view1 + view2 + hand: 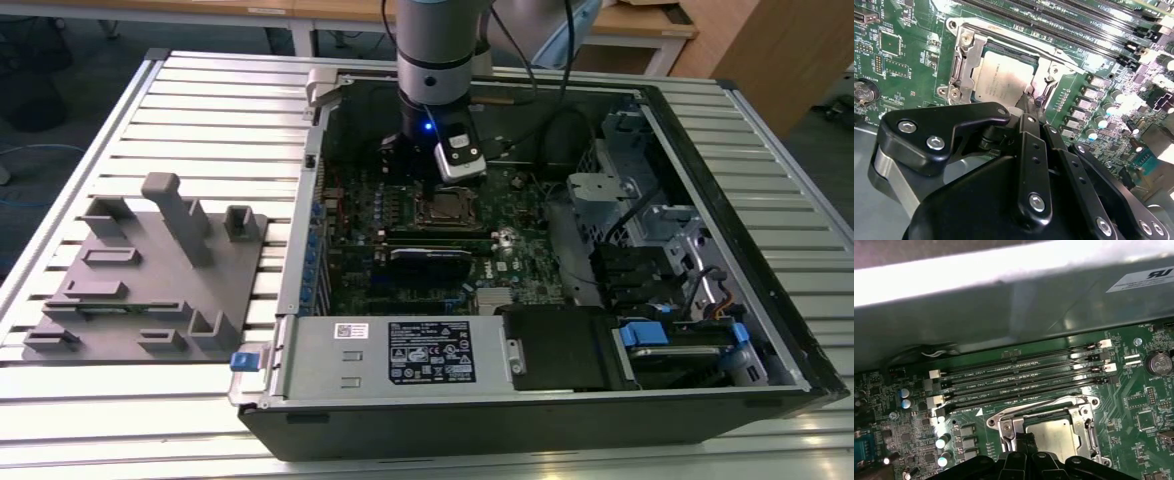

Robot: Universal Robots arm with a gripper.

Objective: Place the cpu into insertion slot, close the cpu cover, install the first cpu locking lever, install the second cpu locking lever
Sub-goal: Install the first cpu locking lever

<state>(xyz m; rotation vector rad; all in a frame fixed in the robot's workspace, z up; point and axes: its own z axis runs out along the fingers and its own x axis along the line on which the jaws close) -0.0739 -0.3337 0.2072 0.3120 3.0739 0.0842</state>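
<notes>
Black gripper [1030, 102] fingers sit pressed together, tips at the edge of the socket [961, 60]. Inside it lies the chip [1001, 77], framed by the metal cover [1086, 422] on the green motherboard [521, 255].

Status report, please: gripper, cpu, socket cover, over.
Gripper at the socket edge, fingers together. Cpu seated in insertion slot. Cpu cover down over it. Nothing obstructing.

Grey-and-silver arm [433, 45], blue light, black cables, black screw-studded gripper [1026, 107] linkages.
</notes>
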